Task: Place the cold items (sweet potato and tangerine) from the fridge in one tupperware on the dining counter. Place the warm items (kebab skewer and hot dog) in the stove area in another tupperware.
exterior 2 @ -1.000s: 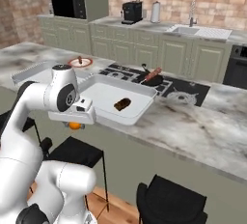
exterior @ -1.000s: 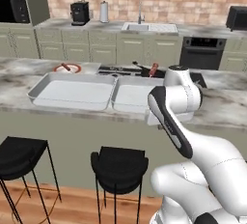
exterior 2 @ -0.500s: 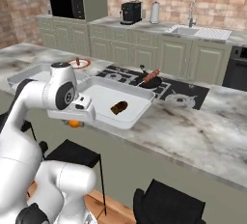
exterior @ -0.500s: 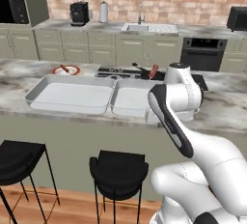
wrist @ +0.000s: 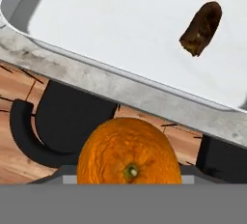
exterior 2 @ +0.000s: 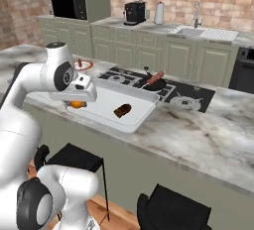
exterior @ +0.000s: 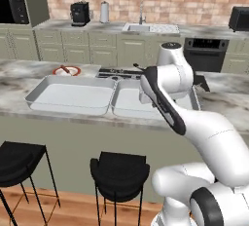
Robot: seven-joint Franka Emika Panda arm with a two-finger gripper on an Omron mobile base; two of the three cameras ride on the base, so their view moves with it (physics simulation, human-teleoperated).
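Observation:
My gripper (exterior 2: pixel 76 102) is shut on the orange tangerine (wrist: pixel 129 151), which hides the fingertips in the hand view. The tangerine (exterior 2: pixel 77 104) hangs just off the counter's front edge, over a stool, near the rim of the right tupperware (exterior 2: pixel 135 123). A dark brown sweet potato (wrist: pixel 202 27) lies inside that tupperware (exterior: pixel 125 107). The left tupperware (exterior: pixel 73 93) holds nothing. The kebab skewer (exterior 2: pixel 81 65) lies on a red-rimmed plate (exterior: pixel 66 70). The hot dog (exterior 2: pixel 155 78) rests in a dark pan on the stove.
Black bar stools (exterior: pixel 119 171) stand below the dining counter, one (wrist: pixel 62 121) directly under the hand. The marble counter (exterior 2: pixel 198 135) stretches to the right. A sink, coffee machine (exterior 2: pixel 134 12) and microwave line the back wall.
The whole picture has shifted as the base moved along the counter. The tangerine in the gripper has risen from below the counter edge to about the tupperware's rim.

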